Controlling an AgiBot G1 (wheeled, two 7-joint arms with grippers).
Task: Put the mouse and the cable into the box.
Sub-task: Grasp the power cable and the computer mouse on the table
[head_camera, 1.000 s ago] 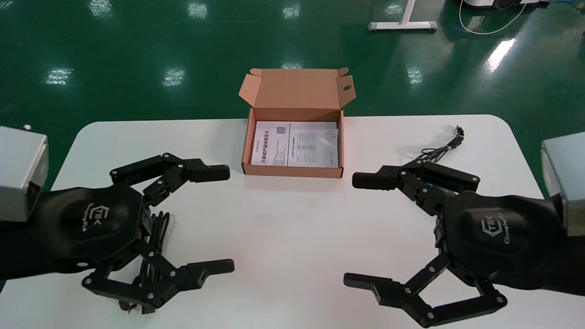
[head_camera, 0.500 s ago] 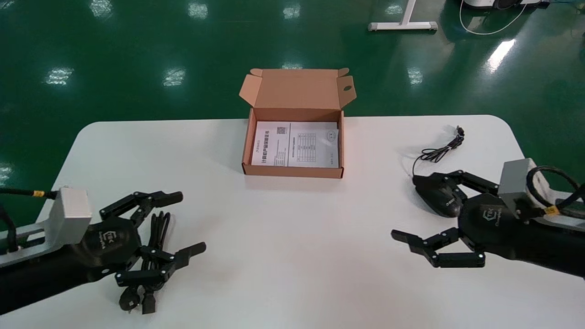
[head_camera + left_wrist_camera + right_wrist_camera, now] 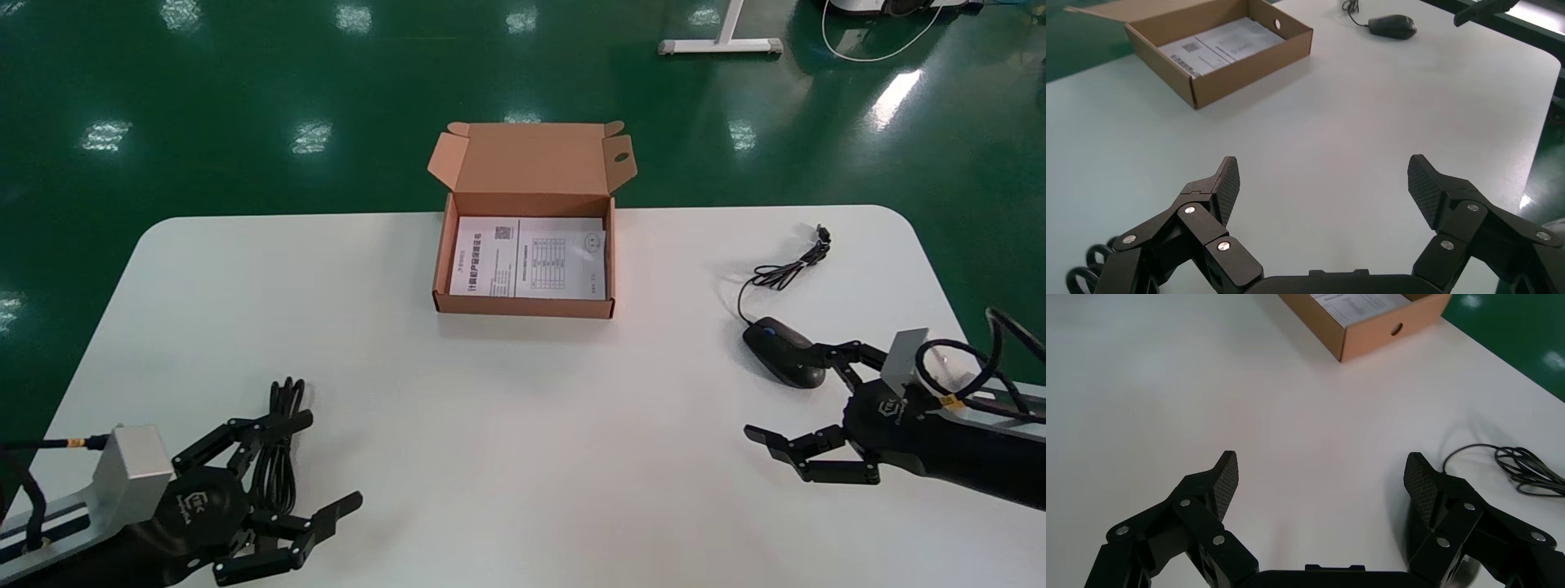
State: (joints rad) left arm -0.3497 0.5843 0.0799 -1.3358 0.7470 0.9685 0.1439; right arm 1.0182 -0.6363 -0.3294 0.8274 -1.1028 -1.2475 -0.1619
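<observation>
Cardboard box (image 3: 523, 307) is taken as the landmark: it stands open at the far middle of the white table (image 3: 523, 425), its lid folded back, with a printed leaflet (image 3: 529, 257) flat on its floor. Nothing else has been packed yet.

The black mouse (image 3: 782, 362) is seen to the right of the box and nearer the robot, with its thin cord (image 3: 784, 273) bunched beyond it. The right gripper (image 3: 780, 392) is held well above the table near it, fingers spread wide; 1 finger reaches the mouse's edge, but contact cannot be judged. The coiled black cable (image 3: 284, 396) lies left of the box and far nearer the robot. The left gripper (image 3: 331, 459) is spread wide too, with 1 finger crossing the coil, so the coil is not framed between the 2 fingers.

Several faults could be expected. The mouse could be nudged away by the near finger before closure. Its trailing cord could be caught on the box wall and left hanging outside. A closure off the coil's centre could let loops spill, and the light box could be shoved.
</observation>
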